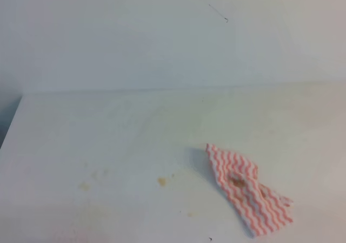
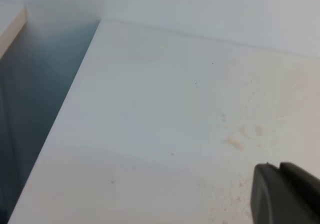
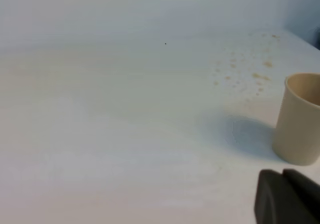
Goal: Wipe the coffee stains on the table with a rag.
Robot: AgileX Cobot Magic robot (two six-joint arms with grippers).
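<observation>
Pink-striped rag [image 1: 246,191] lies lower right, unheld; right gripper [image 3: 287,196] clenched empty, left gripper's [image 2: 285,194] jaws unclear; grasp rag centrally, sweep toward coffee stains [image 1: 162,182].

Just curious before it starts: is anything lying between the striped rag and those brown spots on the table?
Nothing visible does. The rag lies crumpled on the table, already stained. The coffee stains sit to its left, with only bare tabletop between.

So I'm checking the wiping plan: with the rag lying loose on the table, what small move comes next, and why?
Probably bring the right gripper over the rag and open it. The rag lies crumpled and unheld, with a brown patch on it, while tan coffee stains remain to its left on the table.
</observation>
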